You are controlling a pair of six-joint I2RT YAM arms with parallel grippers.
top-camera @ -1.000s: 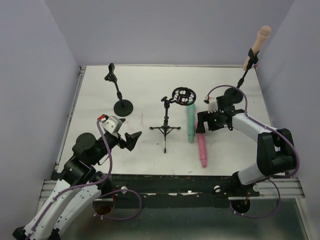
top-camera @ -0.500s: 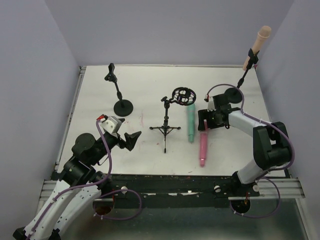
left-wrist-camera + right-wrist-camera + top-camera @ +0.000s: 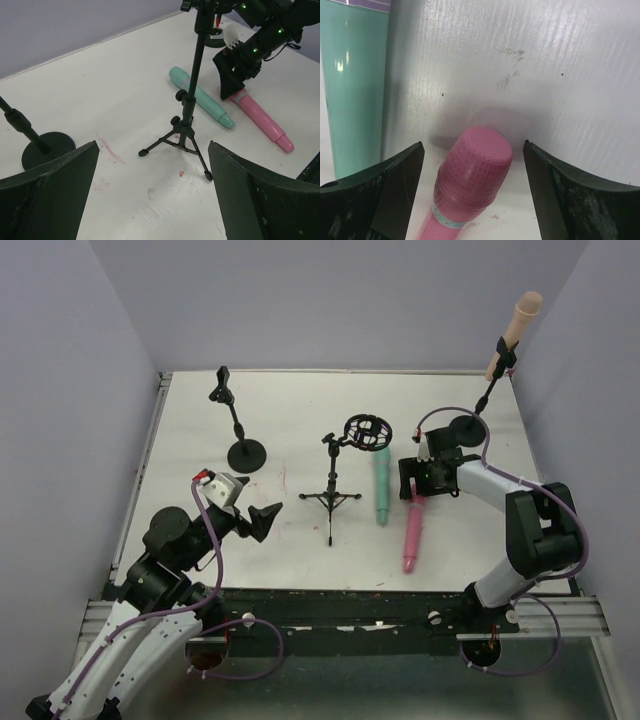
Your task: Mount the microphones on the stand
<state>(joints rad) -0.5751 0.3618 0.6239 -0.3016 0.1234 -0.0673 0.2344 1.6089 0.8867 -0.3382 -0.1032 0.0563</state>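
Observation:
The pink microphone (image 3: 411,535) lies flat on the table, its mesh head (image 3: 476,167) between the fingers of my right gripper (image 3: 415,492). That gripper (image 3: 472,146) is open, with a gap on each side of the head. The teal-green microphone (image 3: 381,485) lies just left of it, also seen at the left edge (image 3: 352,85) of the right wrist view. The peach microphone (image 3: 515,328) sits clipped in the right stand (image 3: 468,430). My left gripper (image 3: 262,520) is open and empty (image 3: 153,150), facing the tripod stand (image 3: 187,125).
A tripod stand (image 3: 331,498) with a round shock mount (image 3: 368,432) stands mid-table. A round-base stand (image 3: 246,453) with an empty clip (image 3: 220,385) is at the back left. Walls enclose the white table (image 3: 300,410) on three sides.
My right gripper has moved down over the pink microphone's head, and the head end has shifted slightly right. The left arm has not moved.

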